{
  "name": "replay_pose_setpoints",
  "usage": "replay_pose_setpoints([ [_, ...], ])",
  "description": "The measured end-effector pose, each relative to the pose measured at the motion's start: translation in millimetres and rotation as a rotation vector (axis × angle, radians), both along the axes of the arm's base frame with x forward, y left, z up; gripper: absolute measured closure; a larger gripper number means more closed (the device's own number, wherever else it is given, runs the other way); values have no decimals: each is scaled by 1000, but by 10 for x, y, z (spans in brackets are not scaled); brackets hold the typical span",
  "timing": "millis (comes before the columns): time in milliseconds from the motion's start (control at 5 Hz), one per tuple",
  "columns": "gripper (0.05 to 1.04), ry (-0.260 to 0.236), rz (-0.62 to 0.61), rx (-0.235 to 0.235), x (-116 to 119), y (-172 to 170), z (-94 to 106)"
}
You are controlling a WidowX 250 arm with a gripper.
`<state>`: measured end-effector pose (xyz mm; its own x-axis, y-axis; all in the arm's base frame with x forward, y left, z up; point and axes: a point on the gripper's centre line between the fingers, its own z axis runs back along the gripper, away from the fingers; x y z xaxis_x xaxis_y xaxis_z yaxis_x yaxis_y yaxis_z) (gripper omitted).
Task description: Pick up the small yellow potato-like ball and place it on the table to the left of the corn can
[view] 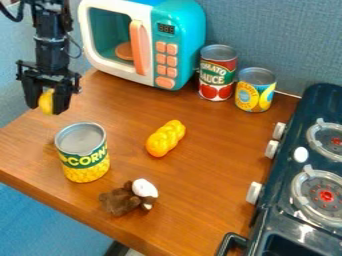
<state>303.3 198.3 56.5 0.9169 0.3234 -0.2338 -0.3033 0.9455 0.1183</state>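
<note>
My black gripper (47, 102) hangs at the upper left, over the table's left edge, shut on a small yellow object (46, 102) that shows between its fingers. Below and to the right of it stands an upright corn can (85, 159) with a grey top. A yellow braided bread-like toy (165, 138) lies near the middle of the table. Toward the front edge lies a brown and white plush toy (129, 196).
A teal and white toy microwave (143, 42) stands at the back. Beside it are a tomato sauce can (217, 73) and a yellow-and-blue can (254, 90). A dark toy stove (304, 175) with burners and knobs lines the right side of the wooden table (200, 175).
</note>
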Motion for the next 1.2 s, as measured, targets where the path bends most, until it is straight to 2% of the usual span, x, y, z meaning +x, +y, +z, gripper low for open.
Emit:
replay_pose_setpoints([
  [200,362,63,-8,6,-41,42,-152],
  [400,362,93,-18,11,-70,70,-241],
  [600,362,98,-25,9,-92,56,-286],
  [800,318,104,-24,-3,-144,27,-355],
  [1000,93,95,0,-36,-188,31,-372],
  [1200,83,99,13,-36,-205,40,-373],
])
